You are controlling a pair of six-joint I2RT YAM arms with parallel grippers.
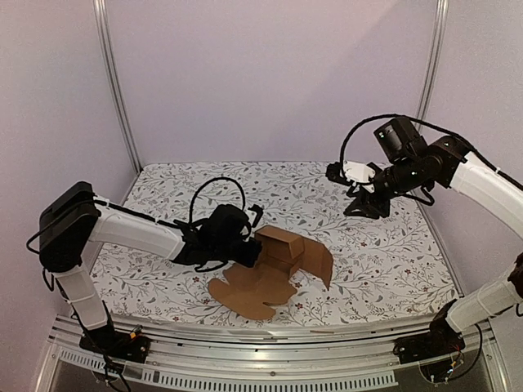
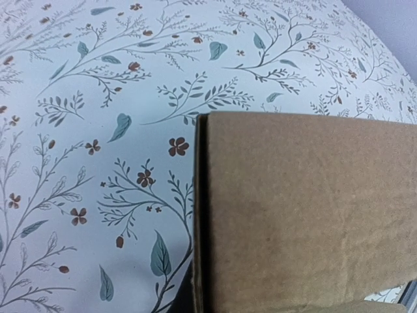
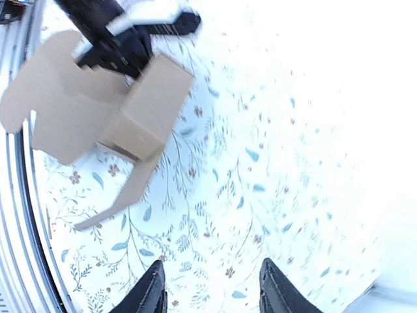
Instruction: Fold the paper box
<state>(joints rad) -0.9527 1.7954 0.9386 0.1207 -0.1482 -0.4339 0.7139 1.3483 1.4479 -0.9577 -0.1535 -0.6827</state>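
The paper box (image 1: 274, 265), partly folded with flaps spread on the floral table (image 1: 368, 261), sits right against the left gripper (image 1: 252, 235). Whether its jaws clamp the cardboard cannot be told. The right gripper (image 3: 213, 270) has its jaws apart and empty, with the box well beyond them.

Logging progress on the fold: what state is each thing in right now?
paper box: partly folded, one section raised, rounded tab flaps lying flat.
left gripper: at the box's raised section; whether it is closed on the cardboard cannot be told.
right gripper: open, empty, apart from the box.
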